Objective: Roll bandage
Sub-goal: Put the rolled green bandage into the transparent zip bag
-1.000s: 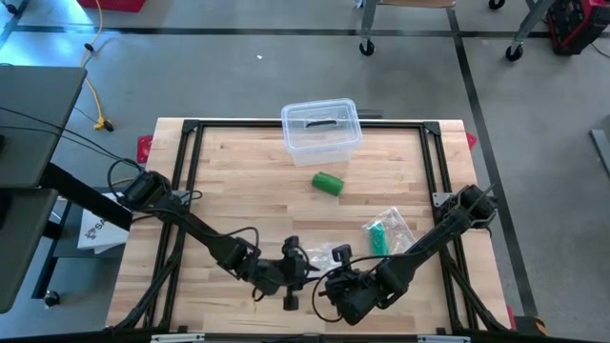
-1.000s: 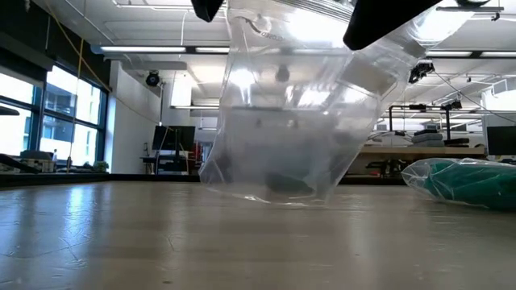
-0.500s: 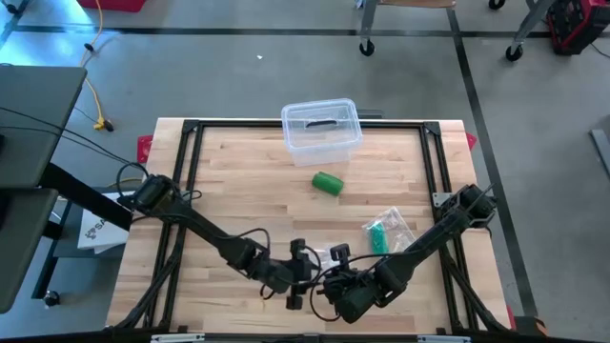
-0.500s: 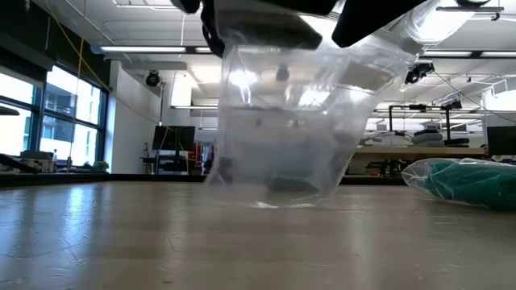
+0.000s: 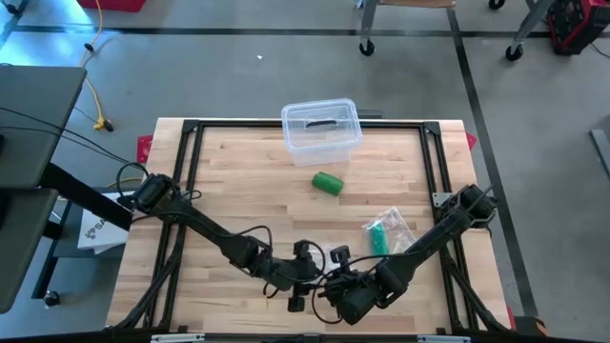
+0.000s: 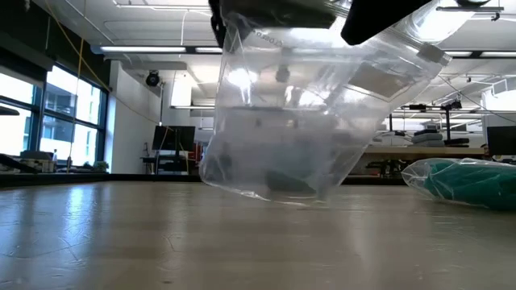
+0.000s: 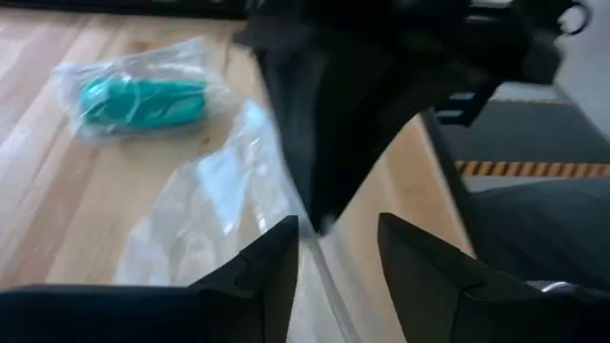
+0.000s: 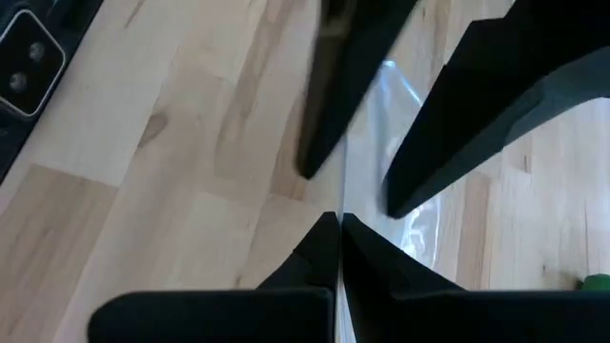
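- Right gripper (image 5: 335, 282), at the table's near edge, pinches the rim of a clear plastic bag (image 6: 298, 121) between clenched fingers, holding it off the wood
- Left gripper (image 5: 303, 269) has slid in beside it; its fingers stand parted at the bag's mouth, grasping nothing I can see, likely about to spread it
- Packaged teal bandage (image 5: 379, 235) lies just beyond
- Green bandage roll (image 5: 328, 183) sits mid-table, before the clear plastic tub (image 5: 321, 129), untouched

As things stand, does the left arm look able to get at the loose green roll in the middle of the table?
Probably yes: the green roll lies on bare wood, the clear tub just behind it. But the left gripper is at the clear bag near the front edge, which the right gripper pinches.
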`<state>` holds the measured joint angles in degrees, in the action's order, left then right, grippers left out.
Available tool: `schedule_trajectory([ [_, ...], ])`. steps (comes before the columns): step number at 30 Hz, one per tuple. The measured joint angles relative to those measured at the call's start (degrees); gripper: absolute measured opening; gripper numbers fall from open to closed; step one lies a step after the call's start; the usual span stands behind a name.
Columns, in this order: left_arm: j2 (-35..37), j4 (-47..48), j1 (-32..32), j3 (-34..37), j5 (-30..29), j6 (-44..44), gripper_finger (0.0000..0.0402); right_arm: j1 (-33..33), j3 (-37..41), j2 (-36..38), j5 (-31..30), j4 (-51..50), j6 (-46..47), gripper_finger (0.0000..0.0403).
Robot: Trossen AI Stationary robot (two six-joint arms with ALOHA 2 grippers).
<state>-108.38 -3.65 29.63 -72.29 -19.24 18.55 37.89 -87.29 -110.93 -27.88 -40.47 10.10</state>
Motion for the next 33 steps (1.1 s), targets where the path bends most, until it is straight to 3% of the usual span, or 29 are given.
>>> schedule_trajectory([
  [7, 0.1, 0.1, 0.0, -2.3, 0.4, -2.2, 0.0169, 0.0, 0.0, 0.0, 0.0, 0.3, 0.4, 0.0000],
  [12, 0.1, 4.0, -0.1, -2.3, -4.3, -2.3, 0.0171, 0.0, 0.0, 0.0, 0.0, 0.9, 0.1, 0.0000],
  [21, 0.1, 6.8, -0.4, -2.2, -4.7, -1.9, 0.0172, 0.0, 0.0, 0.0, 0.0, 1.5, 0.0, 0.0000],
  [28, 0.1, 13.4, -1.6, -2.2, -3.4, 2.7, 0.0155, 0.0, 0.0, 0.0, 0.0, 1.8, -0.1, 0.0000],
  [33, 0.1, 18.5, -1.4, -2.1, -5.5, 5.0, 0.0134, 0.3, 0.0, 0.0, 0.0, 2.3, 0.4, 0.0000],
])
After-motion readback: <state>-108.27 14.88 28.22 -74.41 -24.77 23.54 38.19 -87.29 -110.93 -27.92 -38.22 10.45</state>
